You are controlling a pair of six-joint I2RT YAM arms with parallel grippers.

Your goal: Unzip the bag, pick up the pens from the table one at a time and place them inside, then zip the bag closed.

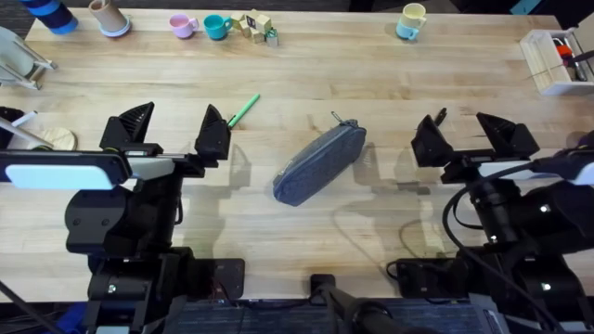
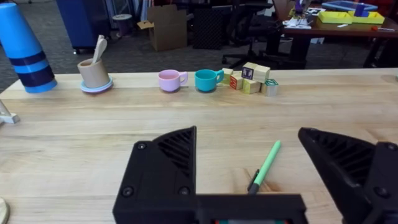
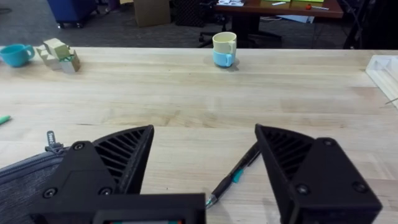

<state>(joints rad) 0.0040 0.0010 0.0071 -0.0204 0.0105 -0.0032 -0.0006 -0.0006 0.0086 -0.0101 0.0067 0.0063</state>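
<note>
The grey bag (image 1: 320, 164) lies diagonally at the middle of the table (image 1: 371, 74), zipped shut, with its metal pull (image 1: 336, 118) at the far end. A bright green pen (image 1: 243, 109) lies to the bag's far left, just beyond my left gripper's (image 1: 176, 134) right finger. That gripper is open and holds nothing. In the left wrist view the green pen (image 2: 266, 165) lies between its fingers, farther off. A dark pen (image 3: 236, 174) lies in front of my open right gripper (image 1: 467, 137), right of the bag (image 3: 25, 171).
Along the far edge stand a blue cone (image 1: 51, 14), a beige cup with a spoon (image 1: 109, 16), pink (image 1: 182, 25) and teal (image 1: 216, 26) cups, toy blocks (image 1: 257, 25) and a yellow-blue mug (image 1: 410, 20). A white slatted holder with markers (image 1: 555, 57) sits far right.
</note>
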